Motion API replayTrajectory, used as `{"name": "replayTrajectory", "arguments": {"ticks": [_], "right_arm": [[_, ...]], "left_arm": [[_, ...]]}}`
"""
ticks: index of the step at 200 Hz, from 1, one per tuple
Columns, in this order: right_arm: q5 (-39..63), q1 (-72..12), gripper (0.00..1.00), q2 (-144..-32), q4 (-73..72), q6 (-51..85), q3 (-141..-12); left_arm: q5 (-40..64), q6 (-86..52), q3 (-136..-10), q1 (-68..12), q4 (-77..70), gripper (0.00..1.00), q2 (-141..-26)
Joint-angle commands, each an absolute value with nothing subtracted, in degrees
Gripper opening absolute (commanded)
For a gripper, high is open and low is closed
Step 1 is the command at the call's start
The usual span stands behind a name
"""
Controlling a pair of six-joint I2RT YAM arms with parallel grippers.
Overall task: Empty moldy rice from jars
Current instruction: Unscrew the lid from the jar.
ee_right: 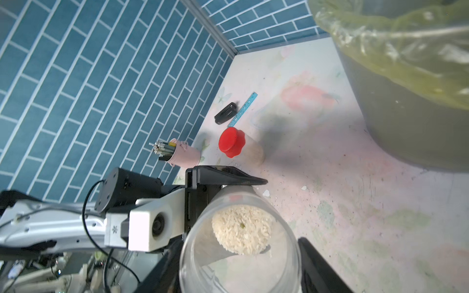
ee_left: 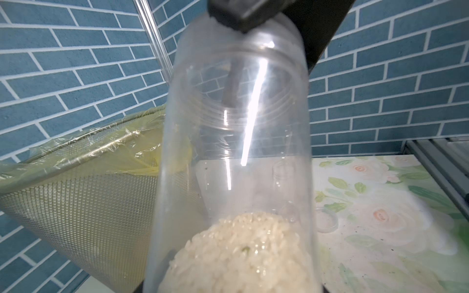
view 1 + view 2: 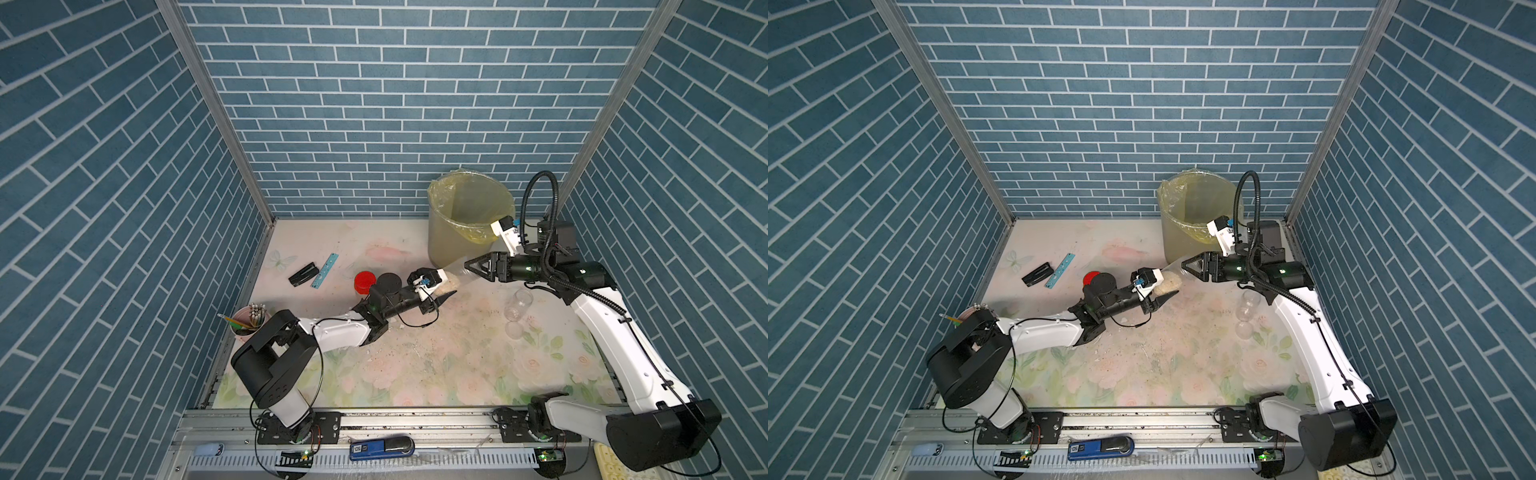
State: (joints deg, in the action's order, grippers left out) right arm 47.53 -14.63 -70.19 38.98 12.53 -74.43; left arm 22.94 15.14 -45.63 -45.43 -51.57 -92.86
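Holding one jar (image 3: 459, 277) tilted above the table (image 3: 415, 365), gripped at both ends.
In both top views the left gripper (image 3: 448, 287) clamps its base, where the rice (image 3: 451, 284) sits, and the right gripper (image 3: 468, 266) is closed on its mouth end, beside the bin (image 3: 440, 245). Left wrist view: rice (image 2: 241, 253) packed at the near end. Right wrist view: black fingers (image 1: 318, 269) flank the jar's rim; lid on or off, cannot tell.
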Motion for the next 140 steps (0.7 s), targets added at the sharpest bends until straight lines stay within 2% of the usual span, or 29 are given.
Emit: {"name": "replayTrajectory", "arguments": {"ticks": [1,21,86,140], "right_arm": [[56.5,-14.3,0.27,-73.2,49.3,-7.6,-80.0],[55.7,-13.7,0.21,-77.0,56.7,-17.0,-84.6],[53.9,-13.3,0.23,-82.6,68.1,-29.8,-93.0],[54.3,-13.3,0.44,-82.6,66.3,-29.7,-90.9]], "left_arm": [[25.0,11.1,-46.3,-43.4,-53.7,0.24,-91.0],[26.0,11.7,-47.0,-43.3,-52.4,0.24,-91.4],[26.8,11.5,-47.8,-42.8,-52.2,0.21,-92.7],[27.1,10.3,-48.9,-42.7,-53.9,0.21,-94.0]]}}
